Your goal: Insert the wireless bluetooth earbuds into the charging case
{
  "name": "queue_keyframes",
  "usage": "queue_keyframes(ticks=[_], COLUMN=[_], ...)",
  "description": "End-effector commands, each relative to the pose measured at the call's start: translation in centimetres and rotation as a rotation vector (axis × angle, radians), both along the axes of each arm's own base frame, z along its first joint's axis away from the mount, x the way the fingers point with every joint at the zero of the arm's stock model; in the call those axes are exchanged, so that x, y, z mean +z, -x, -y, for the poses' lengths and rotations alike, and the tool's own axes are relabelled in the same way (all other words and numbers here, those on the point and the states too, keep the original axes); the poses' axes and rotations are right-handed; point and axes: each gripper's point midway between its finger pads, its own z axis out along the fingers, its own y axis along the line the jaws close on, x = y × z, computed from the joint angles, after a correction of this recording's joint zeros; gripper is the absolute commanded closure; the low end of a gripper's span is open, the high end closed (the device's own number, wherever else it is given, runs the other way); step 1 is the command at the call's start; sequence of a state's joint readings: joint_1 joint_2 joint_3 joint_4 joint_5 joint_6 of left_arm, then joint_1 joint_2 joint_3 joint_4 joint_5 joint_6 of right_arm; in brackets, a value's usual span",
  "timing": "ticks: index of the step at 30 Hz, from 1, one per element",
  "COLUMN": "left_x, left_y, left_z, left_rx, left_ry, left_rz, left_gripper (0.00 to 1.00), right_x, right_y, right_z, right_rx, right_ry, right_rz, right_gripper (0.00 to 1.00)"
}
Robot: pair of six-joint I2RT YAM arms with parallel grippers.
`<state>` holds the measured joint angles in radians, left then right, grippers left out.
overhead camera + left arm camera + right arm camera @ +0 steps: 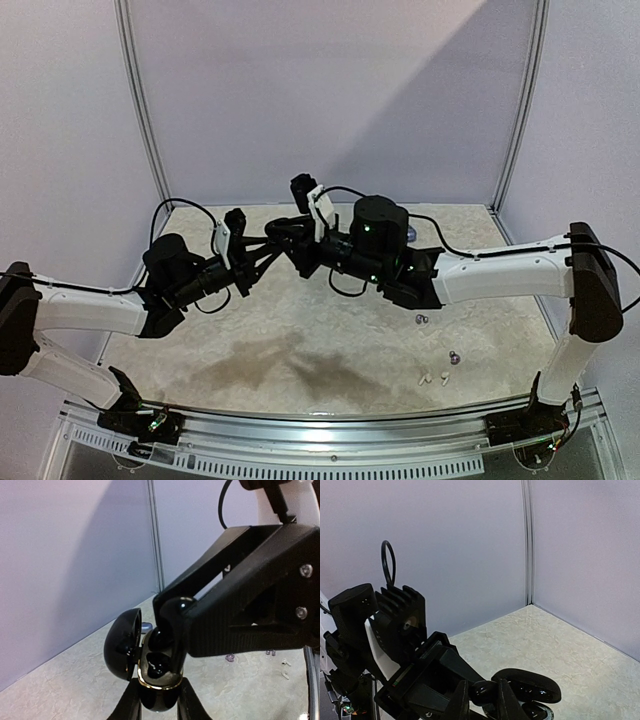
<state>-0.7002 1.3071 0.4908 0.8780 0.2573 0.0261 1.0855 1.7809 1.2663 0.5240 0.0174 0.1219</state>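
- Lilac walls close in a marbled table [200, 350]. From above, the left gripper [278, 242] and right gripper [300, 252] meet tip to tip over its far half. The black case [284, 231] sits between them, too dark there to read in detail.
- Well below the right gripper's wrist, toward the near right edge, lie loose purplish buds [420, 320]. The white buds [433, 379] lie nearer that edge still.
- Left wrist view: the left fingers [127, 705] clamp the case's base from both sides. The case stands upright, long axis in line with the fingers. Its gold-rimmed mouth faces away from the wrist, toward the right gripper.
- The lid [122, 645] hangs open to the left of the fingers.
- The right gripper reaches in from the right with a glossy black bud [172, 607] at its tips, just over the mouth.
- Right wrist view: the jaws stand narrow, pinching the black bud [482, 690]. The lid lies just beyond and right of the fingertips, long axis crosswise.
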Motion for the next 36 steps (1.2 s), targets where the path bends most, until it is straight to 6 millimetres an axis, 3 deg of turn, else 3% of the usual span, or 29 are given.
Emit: queue_keyframes(ticks=[1, 5, 17, 36], left_x=[0.6, 0.8, 1.2, 1.4], left_y=[0.8, 0.9, 0.7, 0.6], left_z=[0.2, 0.3, 0.4, -0.1], left_rx=[-0.029, -0.037, -0.035, -0.009], left_ry=[0.023, 0.025, 0.031, 0.048], left_rz=[0.01, 0.014, 0.022, 0.023], left_gripper=[1.0, 1.0, 1.0, 1.0], right_x=[-0.9, -1.3, -3.0, -4.6], right_y=[-0.9, -1.4, -1.6, -2.7], right_z=[0.3, 0.8, 0.0, 1.3], right_rx=[-0.058, -0.093, -0.08, -0.172], right_ry=[0.012, -0.01, 0.017, 0.064], right_rz=[0.015, 0.004, -0.026, -0.04], right_gripper=[1.0, 1.0, 1.0, 1.0])
